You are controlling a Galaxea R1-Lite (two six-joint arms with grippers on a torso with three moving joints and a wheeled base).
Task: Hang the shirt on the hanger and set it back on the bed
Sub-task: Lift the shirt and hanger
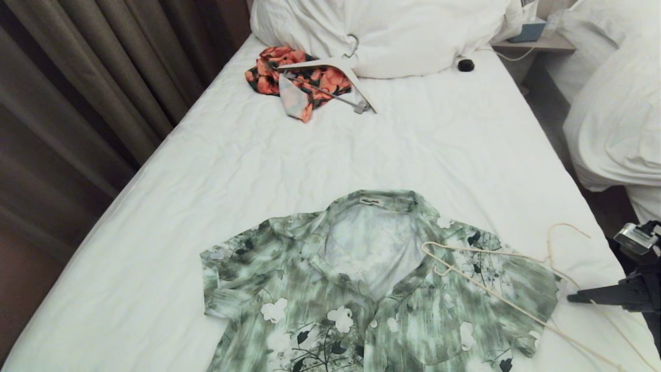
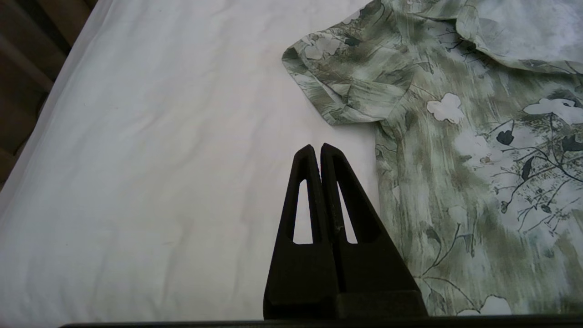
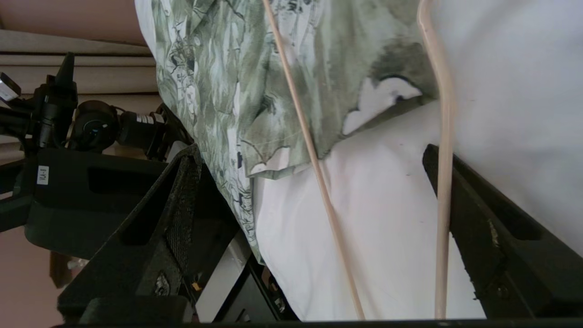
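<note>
Lying on the bed (image 1: 258, 170), the shirt (image 1: 335, 289) bears the hanger (image 1: 496, 294); right hand (image 3: 309, 182) wide, left hand (image 2: 317, 150) closed.

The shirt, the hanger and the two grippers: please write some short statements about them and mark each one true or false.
1. The shirt lies flat on the bed, collar toward the pillows. True.
2. The hanger is already inside the shirt. False: it lies on top of the shirt's right shoulder and on the sheet.
3. The right gripper has open jaws, with hanger wires between them. True.
4. The left gripper holds a sleeve. False: its jaws are shut on nothing, over bare sheet beside the shirt.
5. The orange-red garment lies near the pillows. True.
</note>
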